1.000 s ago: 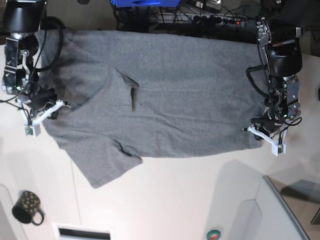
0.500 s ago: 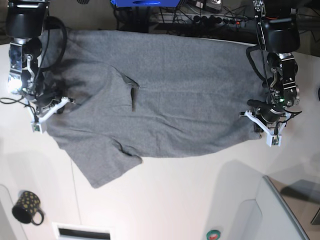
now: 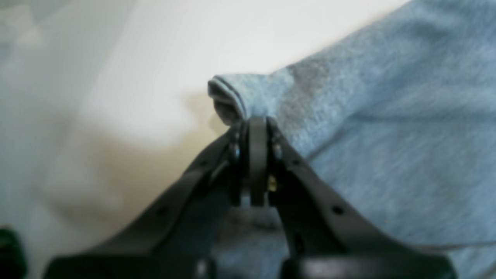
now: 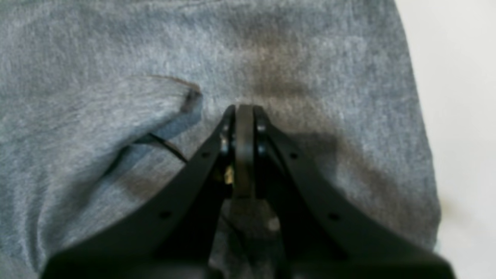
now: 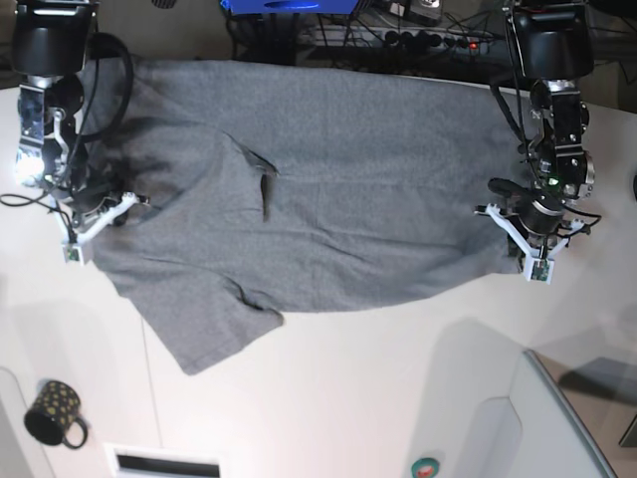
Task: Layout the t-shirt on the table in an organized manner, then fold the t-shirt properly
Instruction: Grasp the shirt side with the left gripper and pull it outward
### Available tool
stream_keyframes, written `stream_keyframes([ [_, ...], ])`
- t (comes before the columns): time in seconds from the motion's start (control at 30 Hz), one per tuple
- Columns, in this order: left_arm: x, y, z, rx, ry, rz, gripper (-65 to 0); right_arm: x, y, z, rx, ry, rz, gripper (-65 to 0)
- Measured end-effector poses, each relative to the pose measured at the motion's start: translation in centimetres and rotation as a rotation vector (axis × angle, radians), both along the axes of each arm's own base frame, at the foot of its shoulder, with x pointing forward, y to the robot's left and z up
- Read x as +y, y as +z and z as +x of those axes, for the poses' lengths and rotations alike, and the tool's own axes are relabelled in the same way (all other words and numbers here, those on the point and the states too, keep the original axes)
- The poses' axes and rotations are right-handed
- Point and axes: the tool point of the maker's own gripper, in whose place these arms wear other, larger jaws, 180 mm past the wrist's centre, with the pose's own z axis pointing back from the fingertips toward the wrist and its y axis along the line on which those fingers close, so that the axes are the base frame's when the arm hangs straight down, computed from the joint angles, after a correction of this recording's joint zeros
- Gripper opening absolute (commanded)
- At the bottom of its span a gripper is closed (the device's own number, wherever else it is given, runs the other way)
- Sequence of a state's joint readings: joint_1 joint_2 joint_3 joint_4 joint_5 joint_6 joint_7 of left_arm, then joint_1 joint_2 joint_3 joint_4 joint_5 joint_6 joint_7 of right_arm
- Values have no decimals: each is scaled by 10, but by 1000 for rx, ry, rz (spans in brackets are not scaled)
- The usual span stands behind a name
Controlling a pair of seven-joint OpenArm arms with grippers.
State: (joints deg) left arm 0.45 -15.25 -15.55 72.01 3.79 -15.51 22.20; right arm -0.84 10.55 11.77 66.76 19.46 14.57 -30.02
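Your left gripper (image 3: pixel 254 124) is pinching the t-shirt (image 5: pixel 338 199) at its corner, jaws clamped on the cloth. Your right gripper (image 4: pixel 243 112) is pressing closed against the shirt, which is lying spread across the table (image 5: pixel 348 398).

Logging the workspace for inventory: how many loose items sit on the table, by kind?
T-shirt: 1
Mug: 1
Small round green-and-red item: 1
Total: at least 3, all resting on the table.
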Motion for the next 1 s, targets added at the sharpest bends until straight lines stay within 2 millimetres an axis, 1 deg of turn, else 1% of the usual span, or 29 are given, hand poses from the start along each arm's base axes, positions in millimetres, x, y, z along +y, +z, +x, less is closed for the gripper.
stream_keyframes([
  [0.1, 0, -12, -15, 42, -12, 32, -650, 0, 0, 0, -1, 0, 1, -648],
  [0.17, -5, -15, -24, 55, -21, 26, -650, 0, 0, 0, 0, 0, 0, -648],
  [0.37, -12, 7, -33, 6, -70, 74, -650, 0, 0, 0, 0, 0, 1, -648],
  [0.43, -13, 7, -37, 9, -76, 76, -650, 0, 0, 0, 0, 0, 0, -648],
  [0.6, -13, -1, -51, 43, -76, 77, -650, 0, 0, 0, 0, 0, 1, -648],
  [0.73, -14, -2, -53, 46, -77, 75, -650, 0, 0, 0, 0, 0, 1, -648],
  [0.9, -16, 0, -60, 47, -88, 82, -650, 1, 0, 0, 0, 0, 2, -648],
  [0.93, -17, 2, -61, 42, -91, 84, -643, 1, 0, 0, 0, 0, 2, -648],
  [1.0, -18, 6, -62, 36, -98, 88, -583, 1, 0, 0, 0, 0, 3, -648],
])
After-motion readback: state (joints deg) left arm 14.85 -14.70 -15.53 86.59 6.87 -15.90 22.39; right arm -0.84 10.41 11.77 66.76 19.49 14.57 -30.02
